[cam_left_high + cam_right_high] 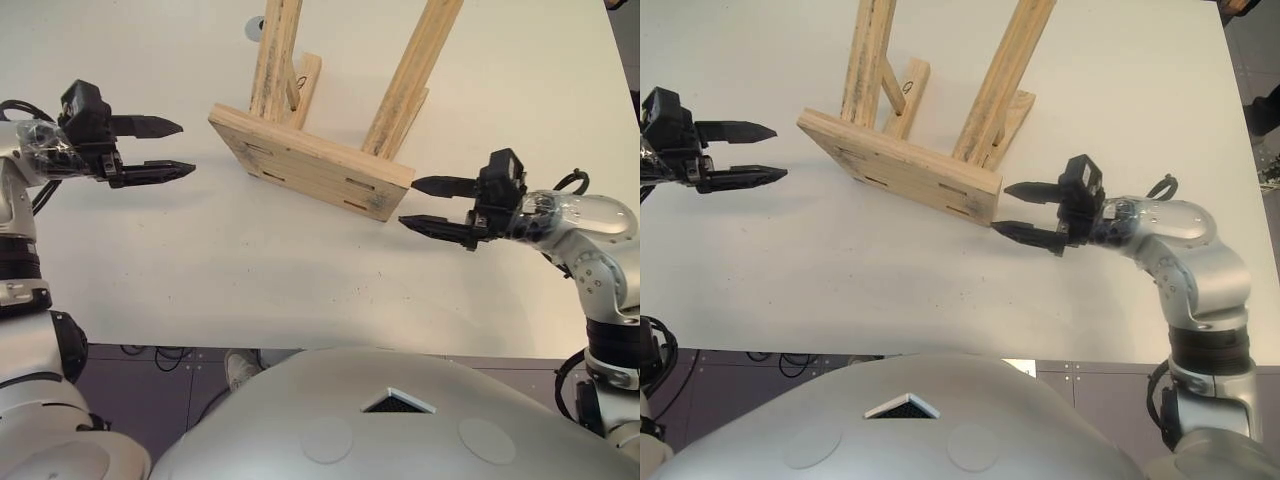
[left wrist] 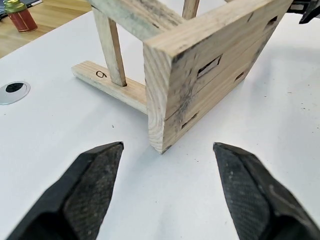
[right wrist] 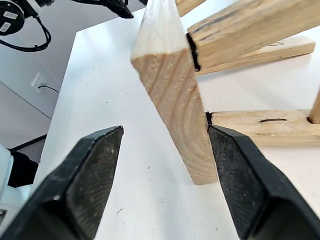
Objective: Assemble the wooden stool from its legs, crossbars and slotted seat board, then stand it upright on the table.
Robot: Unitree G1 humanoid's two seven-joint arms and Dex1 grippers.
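Nearest the robot, the right gripper [image 1: 410,203] hangs low over the white table [image 1: 250,270] with its fingers set wide, holding nothing. Its tips are just beside the right-hand corner of the seat board [image 1: 310,165]. In the right wrist view that corner stands ahead in the gap between the two fingers [image 3: 95,170]; whether either touches the wood cannot be told. The left gripper [image 1: 186,148] is likewise spread wide and empty, out to the left and pointing at the board's left end, clearly apart from it.

The stool lies tipped on its side. The slotted board stands on one long edge, its slotted face toward the robot. Four legs [image 1: 275,55] run away from it across the table. A crossbar [image 1: 305,85] stands up from a lower leg to an upper one. Beyond, a round grommet [image 2: 12,90] sits in the tabletop.
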